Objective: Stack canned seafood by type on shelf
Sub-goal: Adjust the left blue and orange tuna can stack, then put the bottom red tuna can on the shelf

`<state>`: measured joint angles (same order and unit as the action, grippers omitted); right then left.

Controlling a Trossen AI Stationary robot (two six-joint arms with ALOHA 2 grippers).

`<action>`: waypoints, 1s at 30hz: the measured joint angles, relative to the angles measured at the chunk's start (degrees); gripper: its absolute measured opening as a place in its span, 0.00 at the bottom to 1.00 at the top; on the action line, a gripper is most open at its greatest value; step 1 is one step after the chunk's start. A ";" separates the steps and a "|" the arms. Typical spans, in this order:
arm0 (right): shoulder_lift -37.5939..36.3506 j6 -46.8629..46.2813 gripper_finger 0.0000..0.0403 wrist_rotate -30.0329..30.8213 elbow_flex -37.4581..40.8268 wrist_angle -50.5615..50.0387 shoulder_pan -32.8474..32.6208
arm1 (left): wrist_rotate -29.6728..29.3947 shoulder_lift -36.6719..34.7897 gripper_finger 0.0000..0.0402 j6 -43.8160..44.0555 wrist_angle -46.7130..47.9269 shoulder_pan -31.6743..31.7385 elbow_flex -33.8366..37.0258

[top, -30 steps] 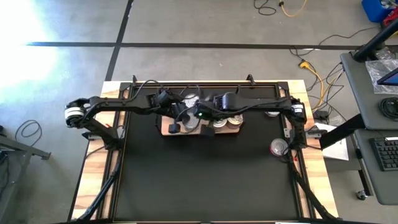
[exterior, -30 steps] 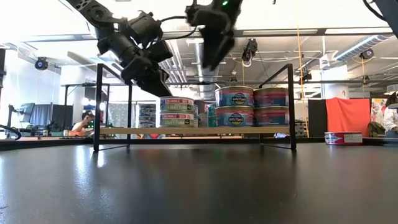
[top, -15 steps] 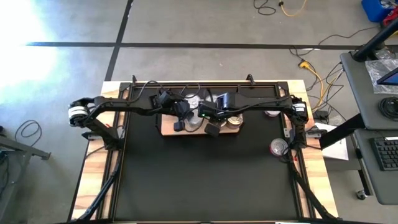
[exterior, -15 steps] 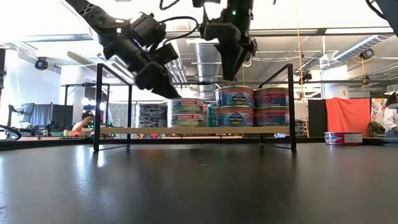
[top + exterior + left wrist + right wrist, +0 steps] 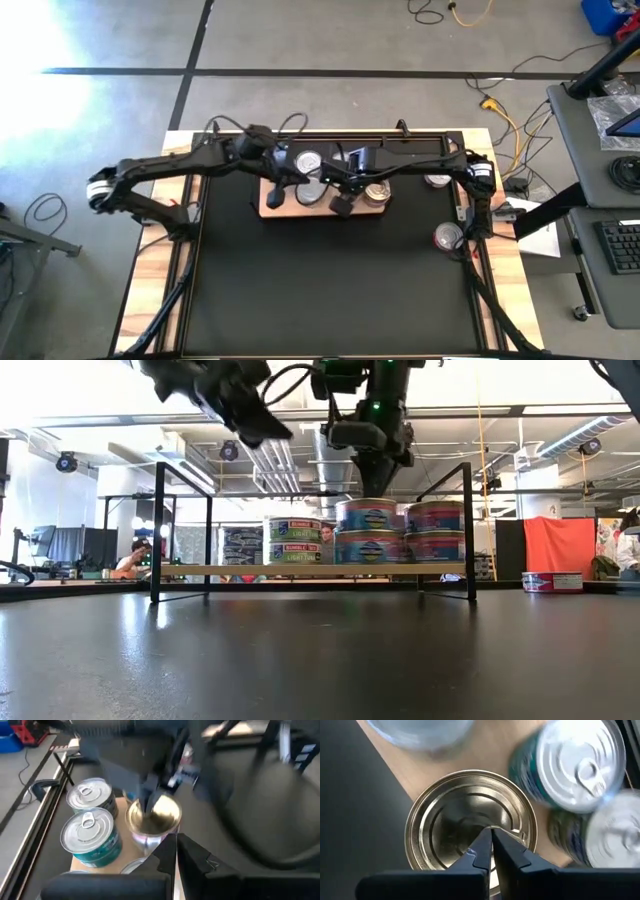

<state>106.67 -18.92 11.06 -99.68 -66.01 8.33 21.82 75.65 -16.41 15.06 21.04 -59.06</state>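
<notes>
The right pincer [image 5: 491,851] has its two dark fingers pressed tight together, with nothing between them. Its tips hang right over the middle of a round gold metal tin [image 5: 471,827] that has ring marks on its top. I cannot tell if the tips touch that gold top or stop just above it. In the low view the right pincer [image 5: 378,472] points straight down over the stacked tins.

The gold tin [image 5: 153,816] sits on top of another tin on the flat light-wood shelf with thin black frame ends [image 5: 300,570]. Just beside the right pincer, farther along the shelf, stand teal-sided tins with shiny silver tops and pull rings [image 5: 580,762]. In the low view the tins stand in short stacks, two high. The stack under the right pincer [image 5: 366,532] has blue and reddish sides, and another like it [image 5: 435,532] stands on one side. On the other side is a stack with green and white labels [image 5: 293,541].

The left pincer [image 5: 272,196] is also shut, and it holds nothing. It hangs high, up and away from the right pincer, above the other end of the shelf.

The shelf [image 5: 268,207] stands on a big black mat [image 5: 330,290] on the wooden counter [image 5: 150,270]. Well apart from both pincers, two more silver-topped tins [image 5: 447,237] rest near the mat's edge by the right arm's base.
</notes>
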 joint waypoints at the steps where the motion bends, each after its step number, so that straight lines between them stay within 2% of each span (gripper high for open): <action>1: 0.00 -0.01 0.02 -0.24 0.02 1.19 0.12 | 0.04 -1.37 0.00 1.55 0.69 -0.02 -0.07; 7: 0.00 -0.30 0.02 -0.62 -1.27 3.46 0.55 | 4.33 -10.47 0.00 13.10 0.42 -1.07 1.10; 14: -3.32 -5.18 0.02 -0.49 -11.01 -8.25 -3.23 | 4.81 -18.10 0.00 16.46 0.91 -9.52 3.95; 18: -5.14 -12.21 0.02 -0.56 -15.11 -16.71 -9.17 | -2.23 -20.32 0.00 19.14 -0.03 -19.59 4.86; 23: -6.78 -23.67 0.02 -0.57 -13.59 -22.54 -18.31 | -13.62 -19.75 0.00 19.96 -2.28 -32.14 5.00; 30: -6.49 -38.39 0.02 -1.21 -3.36 -23.99 -29.99 | -14.84 -16.22 0.00 23.19 -3.84 -40.06 5.02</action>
<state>100.18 -57.31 9.85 -103.04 -90.00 -21.66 6.98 59.43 6.78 11.23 -19.03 -54.04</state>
